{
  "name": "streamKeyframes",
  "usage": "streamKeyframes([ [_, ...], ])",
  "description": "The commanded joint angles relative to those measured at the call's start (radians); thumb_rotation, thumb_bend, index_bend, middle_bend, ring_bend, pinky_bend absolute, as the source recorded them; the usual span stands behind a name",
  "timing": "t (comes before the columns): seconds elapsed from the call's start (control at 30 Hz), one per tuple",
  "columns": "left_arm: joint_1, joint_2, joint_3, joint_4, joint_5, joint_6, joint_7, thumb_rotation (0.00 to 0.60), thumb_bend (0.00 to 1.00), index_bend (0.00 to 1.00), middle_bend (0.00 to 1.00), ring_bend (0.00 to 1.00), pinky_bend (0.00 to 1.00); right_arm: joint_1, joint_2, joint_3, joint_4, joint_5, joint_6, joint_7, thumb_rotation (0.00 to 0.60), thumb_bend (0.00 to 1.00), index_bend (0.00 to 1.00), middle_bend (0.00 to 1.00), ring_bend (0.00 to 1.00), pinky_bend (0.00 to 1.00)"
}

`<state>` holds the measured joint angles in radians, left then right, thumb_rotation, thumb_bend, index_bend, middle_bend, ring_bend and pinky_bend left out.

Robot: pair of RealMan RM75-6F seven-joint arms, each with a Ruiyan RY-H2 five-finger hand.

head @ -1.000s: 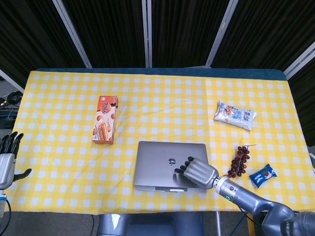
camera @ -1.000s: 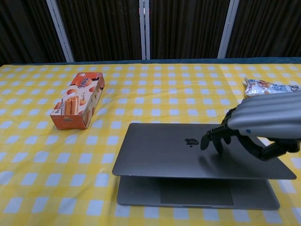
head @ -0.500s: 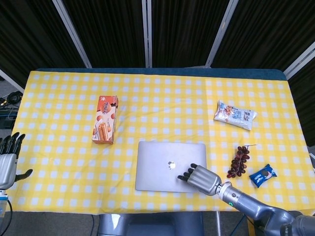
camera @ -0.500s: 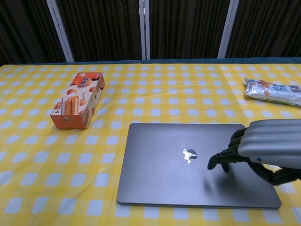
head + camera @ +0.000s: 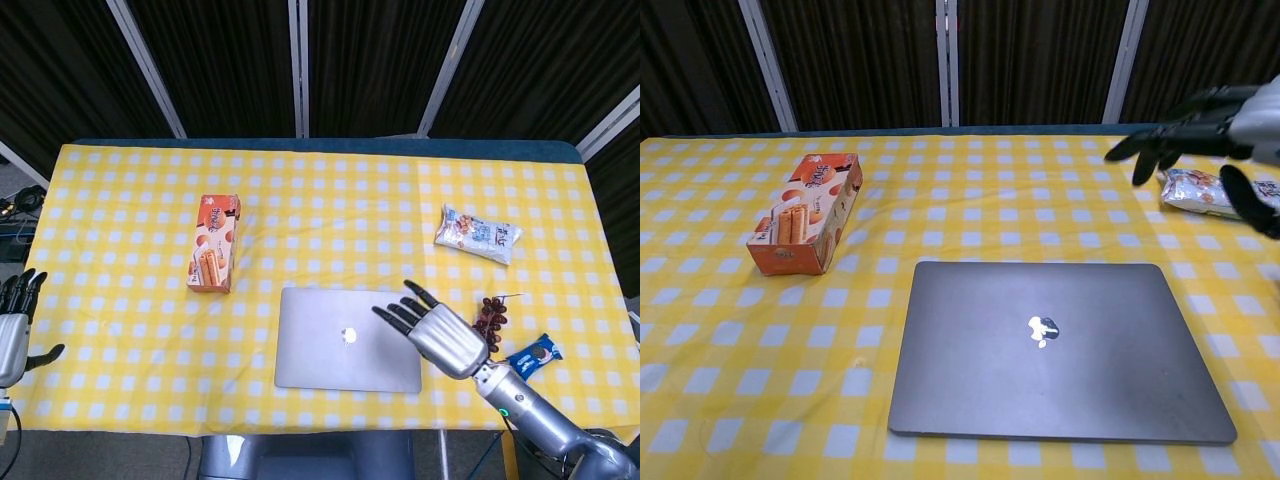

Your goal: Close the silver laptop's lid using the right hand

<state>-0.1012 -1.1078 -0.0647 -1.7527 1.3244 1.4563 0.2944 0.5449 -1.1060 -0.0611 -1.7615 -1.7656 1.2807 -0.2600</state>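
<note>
The silver laptop (image 5: 348, 338) (image 5: 1052, 348) lies flat on the yellow checked tablecloth near the table's front edge, its lid down against the base and the logo facing up. My right hand (image 5: 440, 333) (image 5: 1215, 128) hovers above the laptop's right side, lifted clear of the lid, fingers spread and holding nothing. My left hand (image 5: 14, 328) hangs off the table's left edge with fingers apart, empty, and shows only in the head view.
An orange biscuit box (image 5: 215, 255) (image 5: 806, 211) lies left of the laptop. A white snack bag (image 5: 477, 234) (image 5: 1200, 190) sits at the right. Dark grapes (image 5: 491, 317) and a blue cookie packet (image 5: 533, 356) lie right of the laptop.
The lid went from partly raised to fully flat under my right hand's push. That hand then lifted off the lid and rose up and to the right, fingers spreading.
</note>
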Motion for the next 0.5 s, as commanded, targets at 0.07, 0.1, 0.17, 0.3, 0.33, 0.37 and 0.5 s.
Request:
streamKeyframes([
  [0.07, 0.004, 0.004, 0.001, -0.004, 0.017, 0.011, -0.017, 0.600, 0.00, 0.00, 0.00, 0.00, 0.00, -0.149, 0.009, 0.050, 0.016, 0.093, 0.186, -0.019, 0.600, 0.02, 0.00, 0.00, 0.00, 0.00],
  [0.1, 0.005, 0.004, 0.001, -0.004, 0.028, 0.018, -0.025, 0.600, 0.00, 0.00, 0.00, 0.00, 0.00, -0.180, 0.001, 0.056, 0.033, 0.110, 0.228, -0.002, 0.600, 0.00, 0.00, 0.00, 0.00, 0.00],
  [0.17, 0.012, 0.005, 0.006, 0.001, 0.052, 0.035, -0.047, 0.600, 0.00, 0.00, 0.00, 0.00, 0.00, -0.232, -0.014, 0.048, 0.075, 0.133, 0.280, 0.009, 0.600, 0.00, 0.00, 0.00, 0.00, 0.00],
  [0.3, 0.020, 0.007, 0.012, 0.014, 0.085, 0.052, -0.083, 0.600, 0.00, 0.00, 0.00, 0.00, 0.00, -0.294, -0.042, 0.034, 0.120, 0.172, 0.310, 0.007, 0.600, 0.00, 0.00, 0.00, 0.00, 0.00],
  [0.33, 0.021, 0.007, 0.013, 0.017, 0.091, 0.055, -0.089, 0.600, 0.00, 0.00, 0.00, 0.00, 0.00, -0.303, -0.049, 0.032, 0.129, 0.177, 0.313, 0.007, 0.600, 0.00, 0.00, 0.00, 0.00, 0.00],
  [0.37, 0.022, 0.006, 0.014, 0.020, 0.099, 0.059, -0.097, 0.600, 0.00, 0.00, 0.00, 0.00, 0.00, -0.317, -0.059, 0.029, 0.140, 0.186, 0.318, 0.008, 0.600, 0.00, 0.00, 0.00, 0.00, 0.00],
  [0.5, 0.028, 0.009, 0.020, 0.023, 0.126, 0.070, -0.123, 0.600, 0.00, 0.00, 0.00, 0.00, 0.00, -0.355, -0.099, 0.030, 0.190, 0.199, 0.336, 0.034, 0.600, 0.00, 0.00, 0.00, 0.00, 0.00],
])
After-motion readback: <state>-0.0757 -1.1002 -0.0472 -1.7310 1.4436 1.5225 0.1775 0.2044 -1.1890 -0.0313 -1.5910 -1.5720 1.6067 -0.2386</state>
